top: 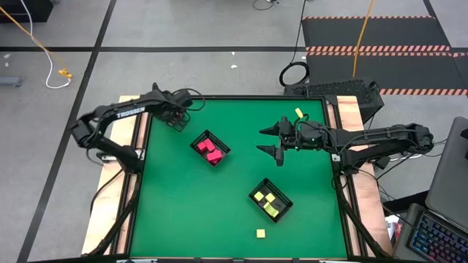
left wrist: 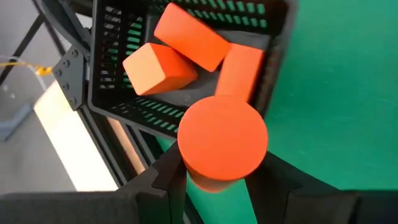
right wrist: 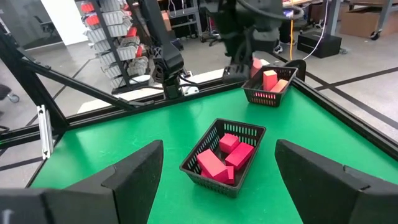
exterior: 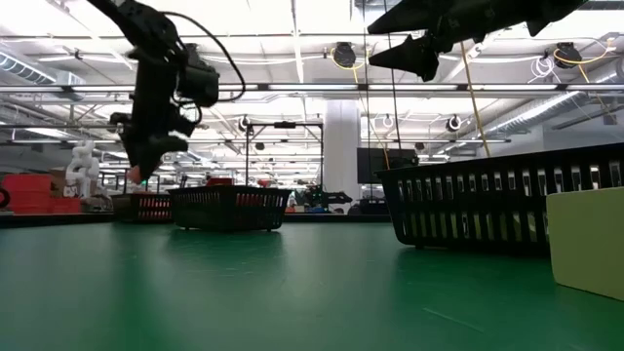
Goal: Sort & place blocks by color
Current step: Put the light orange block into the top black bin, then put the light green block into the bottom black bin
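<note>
A: Where is the round red block (left wrist: 222, 146)?

B: Clamped in the left gripper (top: 178, 120), above the far-left tray (left wrist: 186, 99) of red blocks (left wrist: 189, 37); release point directly below.

A: Right gripper (top: 276, 140)?

B: Spread empty, mid-bench, farther off.

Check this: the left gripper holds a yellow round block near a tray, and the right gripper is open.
One mistake: the round block in the left gripper's jaws is red-orange, not yellow, as the left wrist view shows. It is near a tray, and the right gripper is open.
</note>
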Controlling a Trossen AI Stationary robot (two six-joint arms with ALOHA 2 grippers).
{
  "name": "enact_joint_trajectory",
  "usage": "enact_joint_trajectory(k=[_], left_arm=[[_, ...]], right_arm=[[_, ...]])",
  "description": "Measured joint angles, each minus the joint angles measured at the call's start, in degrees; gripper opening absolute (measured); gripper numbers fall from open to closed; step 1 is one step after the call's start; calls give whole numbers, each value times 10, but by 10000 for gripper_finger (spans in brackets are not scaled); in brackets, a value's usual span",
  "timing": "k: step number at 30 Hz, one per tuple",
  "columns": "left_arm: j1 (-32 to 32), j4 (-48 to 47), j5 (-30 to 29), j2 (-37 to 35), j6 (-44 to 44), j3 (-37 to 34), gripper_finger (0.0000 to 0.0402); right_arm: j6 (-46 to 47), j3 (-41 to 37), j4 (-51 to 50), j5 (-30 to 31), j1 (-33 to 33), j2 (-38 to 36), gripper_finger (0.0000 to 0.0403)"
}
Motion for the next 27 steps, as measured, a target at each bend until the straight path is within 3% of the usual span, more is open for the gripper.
enact_joint_trajectory(k=[3,10,15,20,27], left_arm=[[13,5,-21,27,1,0,143],[37,4,-35,66,7,0,286],[36,-4,-35,67,7,0,340],[33,-10,-35,54,-2,0,343],[-4,-23,0,-1,-22,0,299]], right_arm=[[-1,0,0,0,0,0,302],[-2,0,0,0,0,0,302],[-2,0,0,0,0,0,302],[-2,0,0,0,0,0,302],[-2,0,0,0,0,0,302]])
